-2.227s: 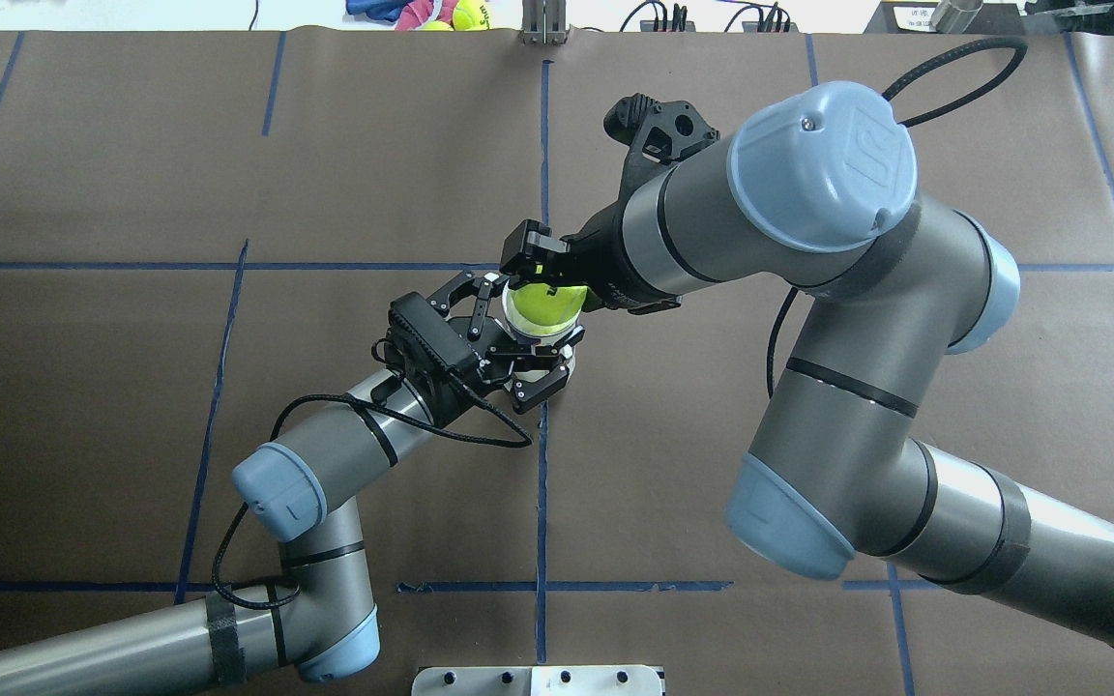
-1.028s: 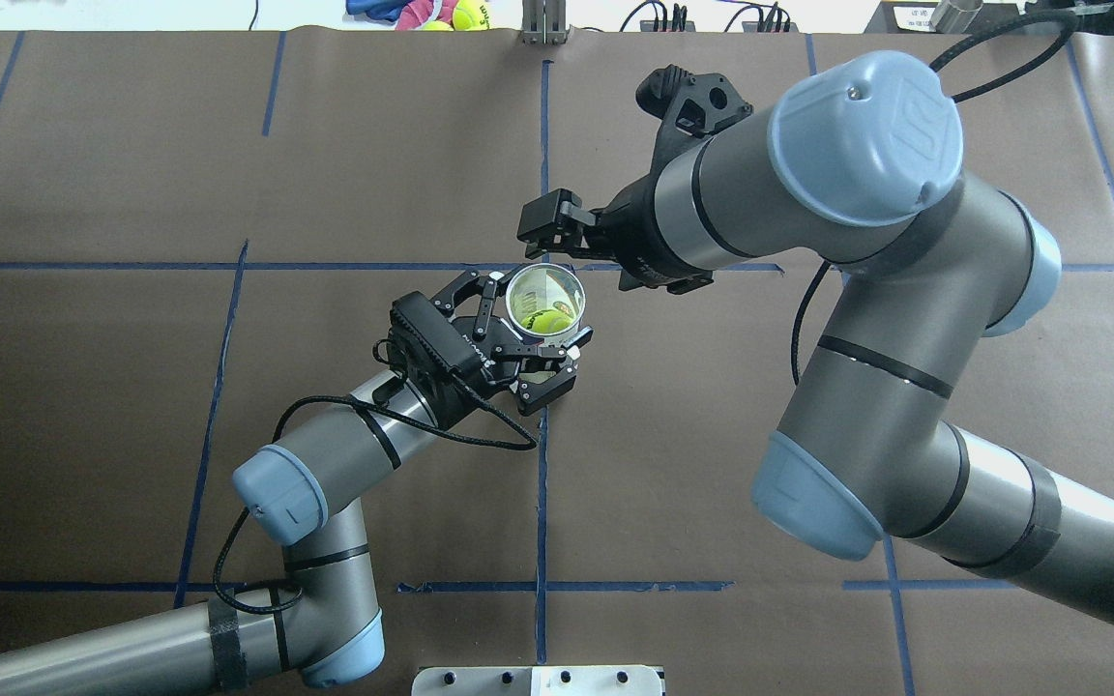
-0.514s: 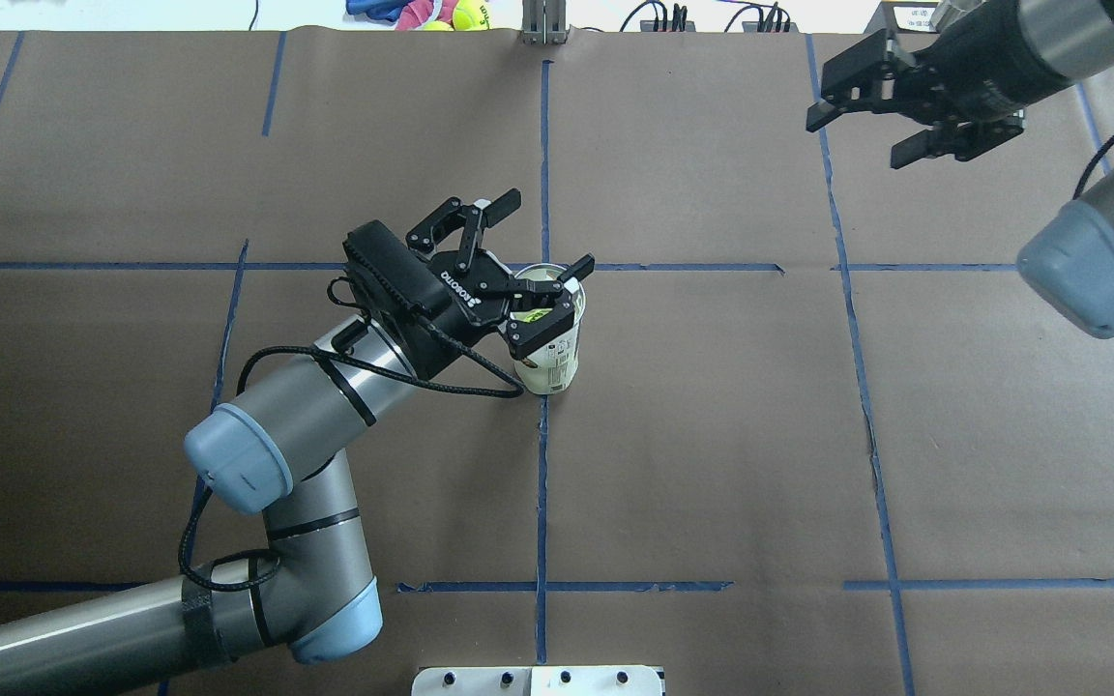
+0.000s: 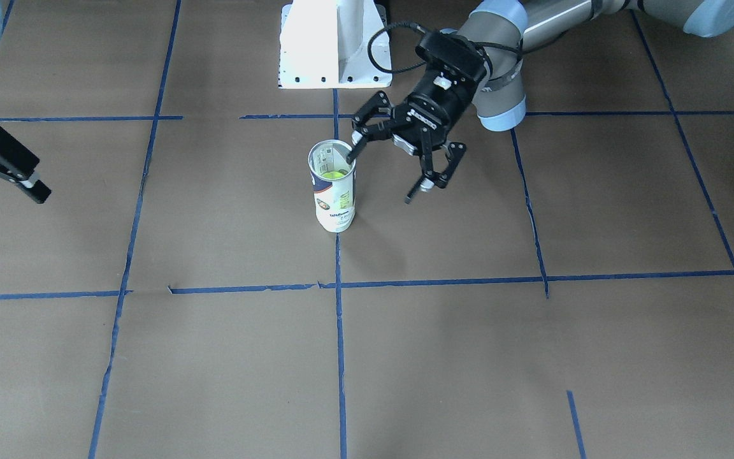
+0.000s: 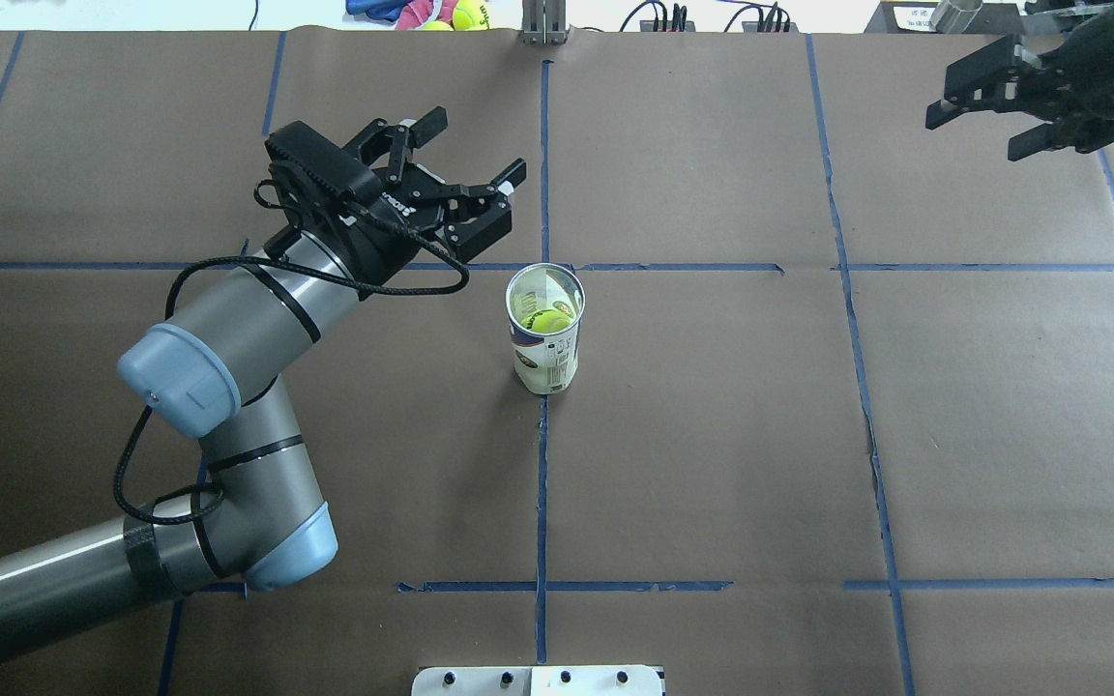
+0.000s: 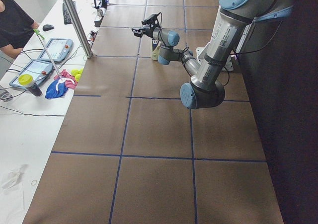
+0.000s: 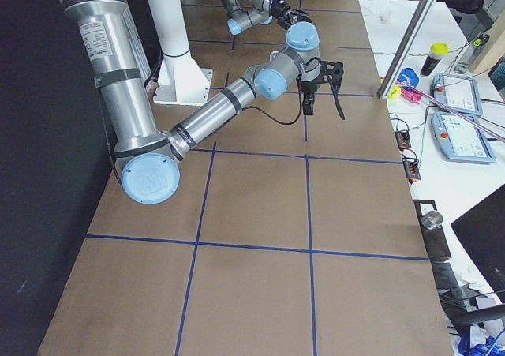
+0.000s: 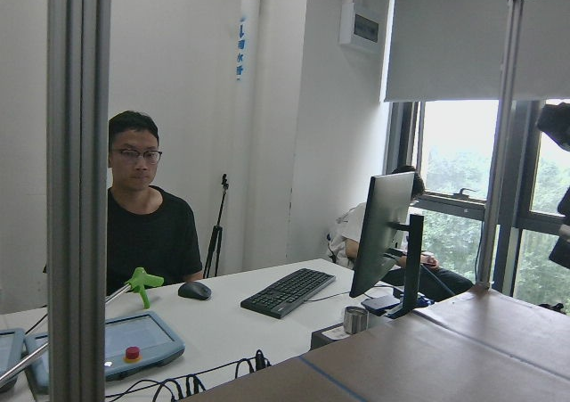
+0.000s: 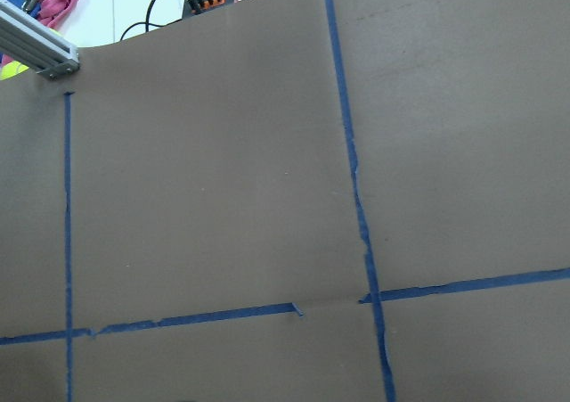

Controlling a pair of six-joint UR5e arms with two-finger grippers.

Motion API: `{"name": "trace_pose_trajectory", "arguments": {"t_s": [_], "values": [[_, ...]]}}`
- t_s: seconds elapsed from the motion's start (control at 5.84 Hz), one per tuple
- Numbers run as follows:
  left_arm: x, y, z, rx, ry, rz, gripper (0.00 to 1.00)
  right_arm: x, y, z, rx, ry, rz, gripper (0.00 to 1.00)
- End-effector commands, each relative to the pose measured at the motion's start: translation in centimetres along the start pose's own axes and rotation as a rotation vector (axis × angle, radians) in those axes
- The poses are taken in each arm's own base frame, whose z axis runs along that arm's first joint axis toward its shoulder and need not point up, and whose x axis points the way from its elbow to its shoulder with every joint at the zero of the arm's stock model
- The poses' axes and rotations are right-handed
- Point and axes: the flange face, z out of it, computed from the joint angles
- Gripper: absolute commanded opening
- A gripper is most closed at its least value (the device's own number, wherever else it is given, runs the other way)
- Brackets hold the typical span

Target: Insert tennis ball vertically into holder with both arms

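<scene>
Yel-grn ball point(image 5: 549, 319), brown blue-taped tbl point(image 5: 712, 435)

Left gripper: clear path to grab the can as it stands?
Probably yes. The left gripper is open beside the upright can, only bare table between them; the right gripper is far off.

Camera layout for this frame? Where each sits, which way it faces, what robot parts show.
Front-facing: across the table, facing the robot, steeply down; holder, open left gripper, right gripper.
Overhead: behind the robot, forward and down; both grippers, left arm.
Exterior left: table's left end, along it; left arm near.
Exterior right: opposite end; right arm near.
Left wrist: level, toward a person and monitor; no jaws.
Right wrist: down on the taped table; no jaws.
Shared: front-facing and overhead both show the tennis ball inside the holder.
</scene>
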Motion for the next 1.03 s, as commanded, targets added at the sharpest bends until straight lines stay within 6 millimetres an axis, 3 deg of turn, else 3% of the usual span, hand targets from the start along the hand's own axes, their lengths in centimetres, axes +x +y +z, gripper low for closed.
{"name": "trace_pose_trajectory", "arguments": {"t_s": [0.0, 0.17, 0.34, 0.69, 0.86], "values": [[-7.7, 0.5, 1.5, -0.222, -0.082, 0.029, 1.00, 5.3, -1.1, -0.1, 0.007, 0.054, -0.043, 1.00], [-13.5, -0.7, 1.7, -0.368, -0.115, -0.006, 1.00, 8.4, -2.0, 0.7, -0.007, 0.089, -0.081, 1.00], [-20.2, -2.0, 0.7, -0.546, -0.147, -0.045, 1.00, 11.6, -3.4, 1.0, -0.012, 0.119, -0.099, 1.00], [-30.5, -4.7, -2.5, -0.848, -0.212, -0.144, 1.00, 17.7, -5.7, 1.8, -0.045, 0.167, -0.160, 1.00], [-35.1, -5.7, -5.0, -0.977, -0.235, -0.161, 1.00, 22.6, -7.0, 2.6, -0.079, 0.201, -0.204, 1.00]]}}
